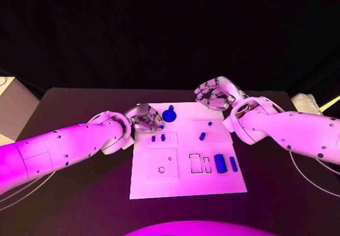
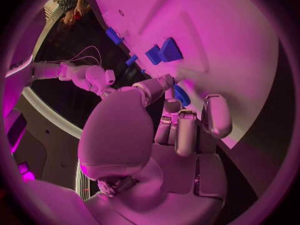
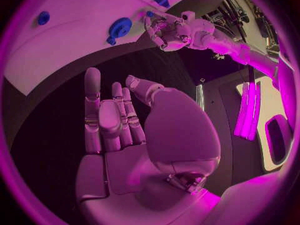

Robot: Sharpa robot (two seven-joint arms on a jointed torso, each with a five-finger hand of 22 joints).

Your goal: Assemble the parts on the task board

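Observation:
The white task board [image 1: 185,184] lies in the middle of the table. My left hand [image 1: 147,118] hovers over its far left corner, beside a round blue knob [image 1: 169,115]. In the left wrist view my left hand [image 2: 181,130] has its fingers curled, and the thumb and a finger pinch a small blue part [image 2: 182,95]. Two short blue pieces [image 1: 158,138] and a third [image 1: 203,136] stand mid-board. A blue cylinder [image 1: 219,163] and a blue bar [image 1: 233,163] lie next to two empty slots [image 1: 200,163]. My right hand [image 1: 216,93] floats above the far right corner, holding nothing; its fingers [image 3: 94,110] are loosely curled.
The black table [image 1: 78,206] surrounds the board. A pale box [image 1: 14,105] stands at the far left edge. A white object [image 1: 306,103] sits at the far right. White cables [image 1: 312,177] trail under my right arm.

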